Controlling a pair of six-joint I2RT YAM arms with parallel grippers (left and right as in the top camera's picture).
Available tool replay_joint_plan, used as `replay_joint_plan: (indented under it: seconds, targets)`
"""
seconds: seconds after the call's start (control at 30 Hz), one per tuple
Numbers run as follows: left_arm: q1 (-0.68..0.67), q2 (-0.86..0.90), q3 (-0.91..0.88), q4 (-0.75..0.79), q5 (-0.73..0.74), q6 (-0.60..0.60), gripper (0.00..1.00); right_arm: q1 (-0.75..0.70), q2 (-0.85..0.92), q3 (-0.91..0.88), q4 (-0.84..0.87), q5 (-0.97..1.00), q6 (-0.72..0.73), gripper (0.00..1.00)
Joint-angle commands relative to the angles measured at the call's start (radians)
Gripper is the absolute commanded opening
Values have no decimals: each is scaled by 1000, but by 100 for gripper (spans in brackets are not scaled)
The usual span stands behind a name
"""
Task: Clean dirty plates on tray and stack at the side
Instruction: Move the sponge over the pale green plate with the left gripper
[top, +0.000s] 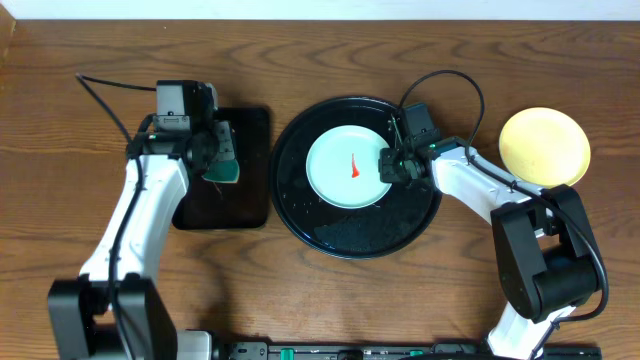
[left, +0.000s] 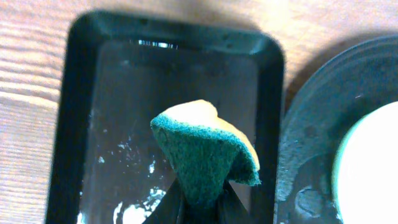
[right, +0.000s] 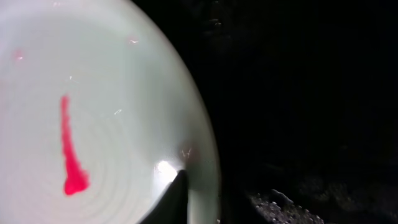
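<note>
A pale mint-blue plate with a red streak lies in the middle of the round black tray. My right gripper is shut on that plate's right rim; in the right wrist view one dark finger rests on the plate inside the rim, and the other finger is lost against the tray. A pale yellow plate sits on the bare wood at the far right. My left gripper is shut on a green-and-yellow sponge, held above the small tray.
A rectangular black tray with white suds lies left of the round tray, under the sponge. The round tray's bottom part is wet and speckled. Bare wooden table lies along the front and the far left.
</note>
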Motion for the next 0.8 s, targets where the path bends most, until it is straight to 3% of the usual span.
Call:
replay_joint_plan:
  seconds: [0.0,0.37,0.6,0.77]
  targets:
    - [-5,-84,-2,-2,6,-2,7,4,13,-9,4,-2,50,1]
    - [-213,-163,-2,51,5,-56,7,49,13,0,43,-88,120,1]
    - [-325,-28,-2,191,6,-274,7,78,13,0,53,-88,164,1]
    - [-382,110,-2,293,64,-339,7,78,13,0,53,-95,163,1]
